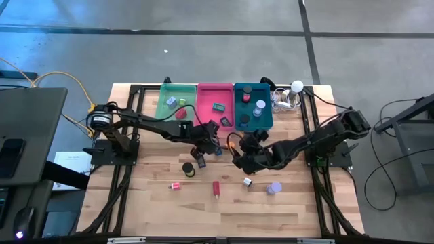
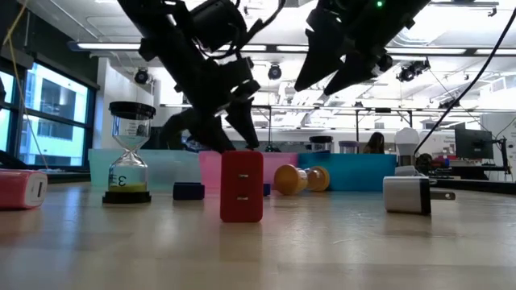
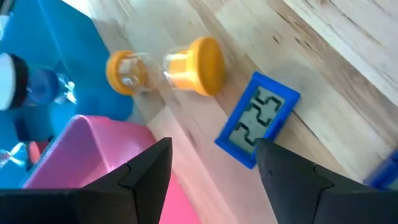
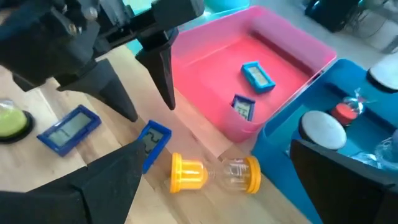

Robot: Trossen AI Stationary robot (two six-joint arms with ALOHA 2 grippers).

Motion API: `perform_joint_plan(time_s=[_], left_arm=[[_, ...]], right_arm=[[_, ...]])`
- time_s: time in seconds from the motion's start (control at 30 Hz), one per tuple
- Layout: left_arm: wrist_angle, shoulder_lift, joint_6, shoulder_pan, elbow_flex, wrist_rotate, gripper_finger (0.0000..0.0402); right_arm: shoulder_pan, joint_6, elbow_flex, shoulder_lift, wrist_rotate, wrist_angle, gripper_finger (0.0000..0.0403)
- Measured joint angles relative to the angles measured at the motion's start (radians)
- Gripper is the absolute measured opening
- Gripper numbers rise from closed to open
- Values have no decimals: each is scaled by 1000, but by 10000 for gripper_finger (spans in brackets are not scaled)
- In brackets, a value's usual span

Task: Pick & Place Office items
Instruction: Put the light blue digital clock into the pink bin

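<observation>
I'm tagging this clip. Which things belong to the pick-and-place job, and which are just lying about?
Job: red block, lavender cylinder, white charger, orange hourglass, blue block, with the half-open left gripper above it; right gripper waits open nearby.
Lying about: white ball and its cables.

arms: both matte black, chunky jointed links | left arm base (image 1: 102, 119): round silver-faced motor housing, yellow cable running off it | fingers (image 3: 144, 171): flat dark tapered wedges with angular edges | right arm (image 1: 319, 139): thin black cables trailing alongside
</observation>
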Motion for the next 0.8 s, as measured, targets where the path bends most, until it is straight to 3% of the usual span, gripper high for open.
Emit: perform_joint_plan(time_s=[0.3,0.47,0.63,0.8], left_arm=[[-68,0,36,66,80,23,202],[-232,1,71,96,158,195,175],[-226,3,137,77,207,201,141],[-150,46,157,37,223,201,123]], right_arm=[[39,3,0,1,114,-8,389],[79,3,0,-6,222,-24,389],[107,10,0,-29,300,-44,389],[120,12,0,-42,309,-45,389]])
